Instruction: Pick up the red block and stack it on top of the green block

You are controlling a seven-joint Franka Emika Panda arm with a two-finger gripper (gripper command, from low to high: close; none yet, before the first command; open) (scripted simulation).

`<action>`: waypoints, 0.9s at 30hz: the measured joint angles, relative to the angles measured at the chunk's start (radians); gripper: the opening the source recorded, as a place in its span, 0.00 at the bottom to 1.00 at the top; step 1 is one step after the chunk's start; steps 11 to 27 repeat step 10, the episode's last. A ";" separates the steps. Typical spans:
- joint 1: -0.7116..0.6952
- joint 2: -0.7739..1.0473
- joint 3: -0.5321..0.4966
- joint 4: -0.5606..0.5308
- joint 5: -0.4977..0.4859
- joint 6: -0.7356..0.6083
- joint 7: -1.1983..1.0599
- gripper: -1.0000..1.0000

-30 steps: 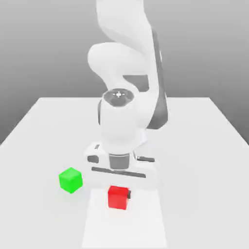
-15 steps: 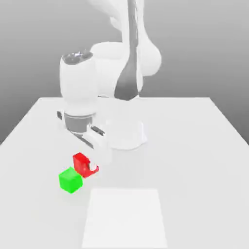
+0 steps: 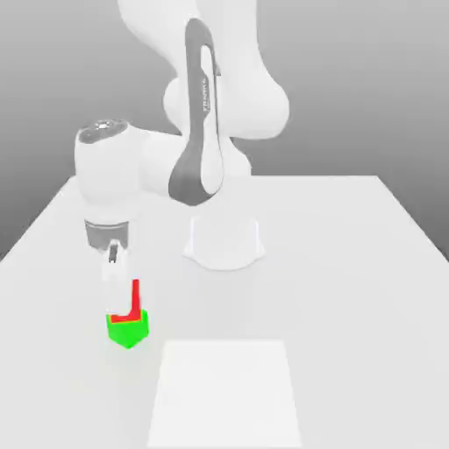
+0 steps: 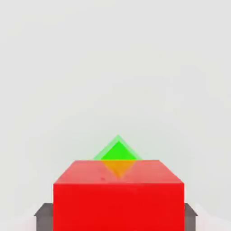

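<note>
Fingers [image 4: 44, 216] stand either side of the red block [image 3: 131, 299], one dark pad showing at each of its lower corners in the hand view; whether they clamp it or stand just off its faces cannot be told. The red block sits on the green block [image 3: 128, 328], directly under the gripper [image 3: 117, 294], which points down at the table [image 3: 351, 263]. In the exterior view the gripper's white body covers most of the red block, leaving an L-shaped strip of red on the side toward the exterior view's right and a band along the top of the green block. The hand view gives what that view hides: the red block [image 4: 118, 198] close up between the pads, and beyond it one corner of the green block [image 4: 118, 151] poking out, turned diagonally to the red faces. The arm's grey side panel carries small lettering, too small to read.
</note>
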 joint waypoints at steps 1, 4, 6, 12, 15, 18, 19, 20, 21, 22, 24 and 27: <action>0.000 0.000 0.000 0.000 0.000 0.000 0.000 1.00; 0.000 0.004 0.000 0.000 0.003 0.003 -0.003 1.00; -0.009 -0.049 0.002 -0.002 -0.015 -0.048 0.010 1.00; -0.019 -0.188 0.008 -0.008 -0.032 -0.181 0.022 1.00; -0.019 -0.188 0.008 -0.008 -0.032 -0.181 0.022 1.00; -0.019 -0.188 0.008 -0.008 -0.032 -0.181 0.022 1.00; -0.019 -0.188 0.008 -0.008 -0.032 -0.181 0.022 1.00; -0.019 -0.188 0.008 -0.008 -0.032 -0.181 0.022 1.00; -0.019 -0.188 0.008 -0.008 -0.032 -0.181 0.022 1.00; -0.019 -0.188 0.008 -0.008 -0.032 -0.181 0.022 1.00; -0.019 -0.188 0.008 -0.008 -0.032 -0.181 0.022 1.00; -0.019 -0.188 0.008 -0.008 -0.032 -0.181 0.022 1.00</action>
